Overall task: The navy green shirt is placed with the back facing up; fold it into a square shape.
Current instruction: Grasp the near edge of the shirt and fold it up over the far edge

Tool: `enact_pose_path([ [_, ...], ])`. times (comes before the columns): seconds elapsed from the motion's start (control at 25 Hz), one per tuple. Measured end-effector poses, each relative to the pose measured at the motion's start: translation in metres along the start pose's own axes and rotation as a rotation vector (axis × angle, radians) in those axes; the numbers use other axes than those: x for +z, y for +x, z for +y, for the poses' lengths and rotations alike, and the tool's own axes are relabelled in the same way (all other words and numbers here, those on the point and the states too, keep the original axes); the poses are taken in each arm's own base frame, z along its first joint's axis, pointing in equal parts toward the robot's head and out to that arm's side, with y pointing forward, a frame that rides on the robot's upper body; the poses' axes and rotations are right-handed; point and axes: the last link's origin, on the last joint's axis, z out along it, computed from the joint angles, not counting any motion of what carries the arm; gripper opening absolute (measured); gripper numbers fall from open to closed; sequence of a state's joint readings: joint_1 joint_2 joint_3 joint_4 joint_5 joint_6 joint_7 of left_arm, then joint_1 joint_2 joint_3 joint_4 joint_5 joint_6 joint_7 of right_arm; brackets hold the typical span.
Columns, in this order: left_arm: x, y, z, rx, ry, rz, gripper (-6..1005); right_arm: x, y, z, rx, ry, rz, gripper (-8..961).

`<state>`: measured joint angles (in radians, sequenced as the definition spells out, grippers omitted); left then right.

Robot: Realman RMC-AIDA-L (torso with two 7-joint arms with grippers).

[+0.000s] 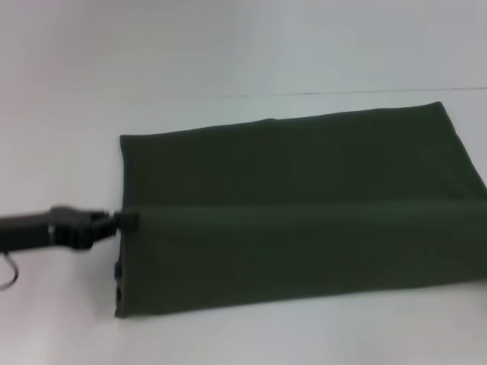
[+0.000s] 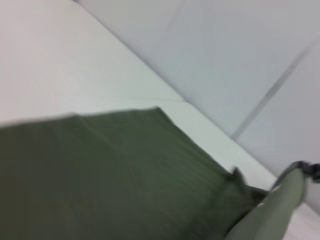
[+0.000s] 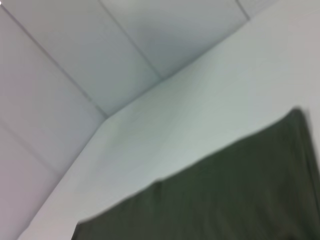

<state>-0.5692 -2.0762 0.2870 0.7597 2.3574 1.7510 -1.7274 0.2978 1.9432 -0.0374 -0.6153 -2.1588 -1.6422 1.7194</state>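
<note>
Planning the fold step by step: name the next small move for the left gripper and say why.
Probably carry the held edge across toward the far side: the left gripper sits at the navy green shirt's left edge on a raised crease, so this fold looks unfinished.

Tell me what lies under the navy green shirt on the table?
The navy green shirt lies folded on the white table, which shows all around it. The left gripper meets its left edge at a raised fold. Anything beneath the cloth is covered.

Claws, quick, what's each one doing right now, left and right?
Left claw: closed on the left edge of the navy green shirt, at a ridge in the fabric.
Right claw: closed on the right edge of the shirt.
</note>
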Motion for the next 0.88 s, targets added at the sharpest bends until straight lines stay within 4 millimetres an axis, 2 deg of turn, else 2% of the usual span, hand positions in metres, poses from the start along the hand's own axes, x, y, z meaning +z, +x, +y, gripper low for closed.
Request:
enact_pose_path([
  [0.04,0.004,0.007,-0.004,0.009,0.02,0.0,18,0.01,-0.008,0.0,-0.009,0.004,-0.009,20],
  [0.12,0.022,0.034,-0.018,0.057,0.093,-0.006,18,0.031,-0.023,-0.001,-0.024,0.018,-0.025,20],
  [0.28,0.036,0.052,-0.027,0.095,0.158,-0.012,17,0.077,-0.048,-0.001,-0.07,0.061,-0.041,20],
  [0.36,0.049,0.07,-0.039,0.137,0.257,-0.009,17,0.099,-0.058,0.002,-0.104,0.085,-0.048,20],
  [0.64,0.066,0.096,-0.056,0.219,0.43,0.002,17,0.163,-0.079,0.01,-0.187,0.198,-0.063,20],
  [0.88,0.081,0.109,-0.067,0.272,0.572,0.022,17,0.194,-0.084,0.017,-0.234,0.269,-0.09,20],
])
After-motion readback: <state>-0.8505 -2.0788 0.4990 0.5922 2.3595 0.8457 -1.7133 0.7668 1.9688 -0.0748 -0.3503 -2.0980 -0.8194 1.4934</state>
